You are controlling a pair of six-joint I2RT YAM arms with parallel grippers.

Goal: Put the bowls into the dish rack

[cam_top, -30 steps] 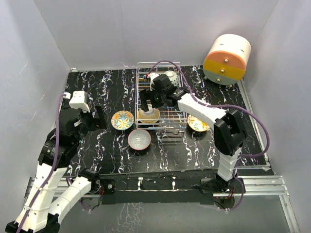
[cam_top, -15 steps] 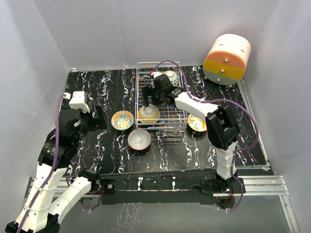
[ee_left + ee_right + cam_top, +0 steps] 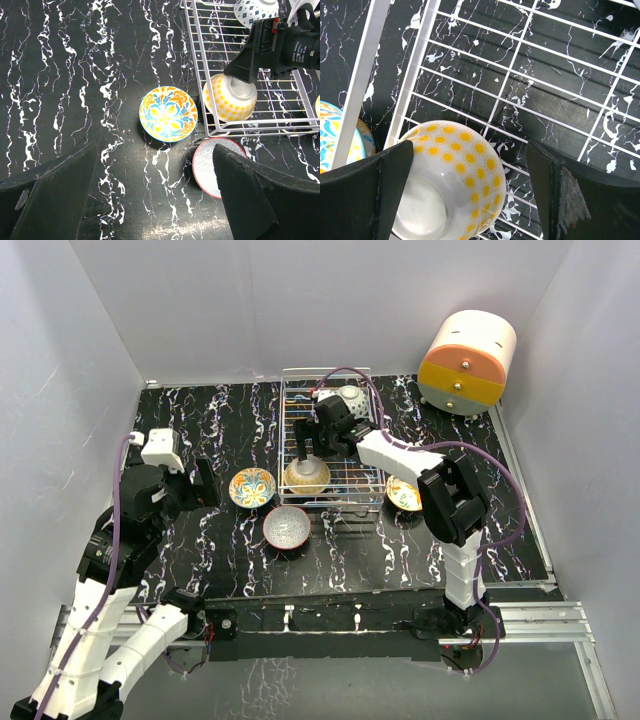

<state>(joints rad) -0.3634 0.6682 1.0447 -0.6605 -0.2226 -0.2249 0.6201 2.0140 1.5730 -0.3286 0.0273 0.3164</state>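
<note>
The silver wire dish rack stands at the back middle. A pale bowl with yellow dots lies upside down in its front left corner, and a white-and-blue bowl sits at its back. My right gripper hovers open just above the dotted bowl, its fingers straddling it without gripping. A yellow-teal bowl and a red-rimmed bowl sit on the table left of and in front of the rack. An orange-floral bowl sits to its right. My left gripper is open and empty at the left.
An orange-and-cream drawer cabinet stands at the back right. White walls close the dark marbled table on three sides. In the left wrist view the yellow-teal bowl and the red-rimmed bowl lie just outside the rack's corner.
My right gripper has moved down closer over the dotted bowl and its elbow has swung left. The dotted bowl stays in the rack. The left arm has not moved.
</note>
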